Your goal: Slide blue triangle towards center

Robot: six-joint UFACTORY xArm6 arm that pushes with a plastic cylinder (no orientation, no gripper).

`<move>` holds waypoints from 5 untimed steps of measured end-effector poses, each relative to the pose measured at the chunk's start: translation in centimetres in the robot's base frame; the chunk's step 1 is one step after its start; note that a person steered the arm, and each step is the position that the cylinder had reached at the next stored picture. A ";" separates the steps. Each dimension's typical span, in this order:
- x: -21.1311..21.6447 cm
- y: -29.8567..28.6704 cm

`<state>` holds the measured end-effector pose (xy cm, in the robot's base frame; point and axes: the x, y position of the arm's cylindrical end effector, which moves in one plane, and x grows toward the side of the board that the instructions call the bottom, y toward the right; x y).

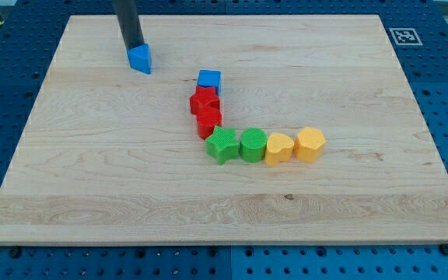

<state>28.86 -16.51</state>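
The blue triangle [140, 59] lies on the wooden board [92, 171] toward the view's upper left. My tip [134, 48] stands right at its upper left edge, touching or almost touching it. The dark rod rises out of the view's top. The board's middle lies to the triangle's lower right, where the other blocks sit.
A blue cube [209, 80] sits above two red blocks [204, 101] [208, 121]. Below them runs a row: green star [222, 145], green block [253, 145], yellow heart-like block [279, 147], yellow block [310, 144]. A fiducial marker [402, 36] is at the board's upper right corner.
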 end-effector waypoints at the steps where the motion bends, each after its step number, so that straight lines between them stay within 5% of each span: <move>1: 0.0 -3.2; 5: 2.7 2.1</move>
